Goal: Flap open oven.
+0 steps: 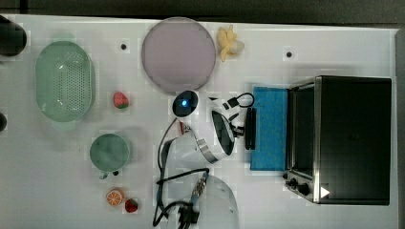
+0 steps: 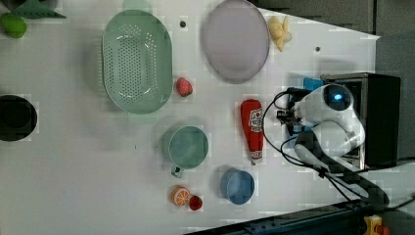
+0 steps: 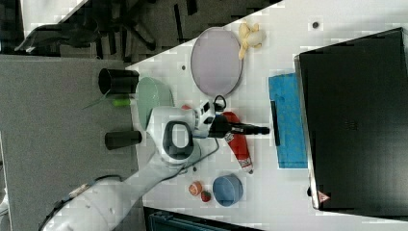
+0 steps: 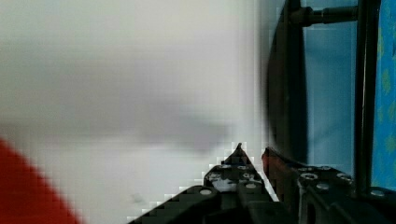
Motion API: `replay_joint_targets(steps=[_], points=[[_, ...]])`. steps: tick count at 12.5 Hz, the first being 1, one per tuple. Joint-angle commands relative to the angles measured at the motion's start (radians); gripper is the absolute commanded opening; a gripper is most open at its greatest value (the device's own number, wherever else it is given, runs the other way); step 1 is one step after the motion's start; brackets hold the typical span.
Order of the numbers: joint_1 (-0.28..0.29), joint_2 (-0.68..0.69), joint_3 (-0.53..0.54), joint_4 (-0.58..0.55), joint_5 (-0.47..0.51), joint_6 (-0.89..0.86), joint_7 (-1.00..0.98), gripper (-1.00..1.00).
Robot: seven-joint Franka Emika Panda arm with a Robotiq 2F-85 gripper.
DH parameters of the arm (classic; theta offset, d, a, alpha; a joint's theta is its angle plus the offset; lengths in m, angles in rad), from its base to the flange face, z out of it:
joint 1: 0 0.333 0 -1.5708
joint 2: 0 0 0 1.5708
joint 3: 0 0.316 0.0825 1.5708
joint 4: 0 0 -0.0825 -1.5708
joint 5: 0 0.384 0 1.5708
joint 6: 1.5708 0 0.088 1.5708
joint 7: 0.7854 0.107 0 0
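One oven door lies flapped down — narrowly parted jaws just beside its handle, gripping nothing.

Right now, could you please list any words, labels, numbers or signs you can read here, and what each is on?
No text is readable.
Ketchup bottle: white label, print too blurred to read.
Oven: a red-and-white triangular sign at a front corner, its symbol too small to make out.
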Motion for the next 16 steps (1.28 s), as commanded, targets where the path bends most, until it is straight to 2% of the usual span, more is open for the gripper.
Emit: replay_joint_targets(steps=[1,4,6,9,12,16], points=[[0.016,-0.175,0.003,0.045,0.148,0.021,0.063,-0.65],[0.009,-0.293,-0.026,0.057,0.352,-0.010,0.063,-0.65],[0.006,-0.358,-0.050,0.084,0.452,-0.095,0.063,-0.65],[0.006,-0.446,-0.059,0.156,0.467,-0.222,0.068,-0.65],[0.005,-0.531,-0.056,0.215,0.467,-0.395,0.157,-0.65],[0.006,-0.633,-0.053,0.251,0.467,-0.549,0.176,-0.65]])
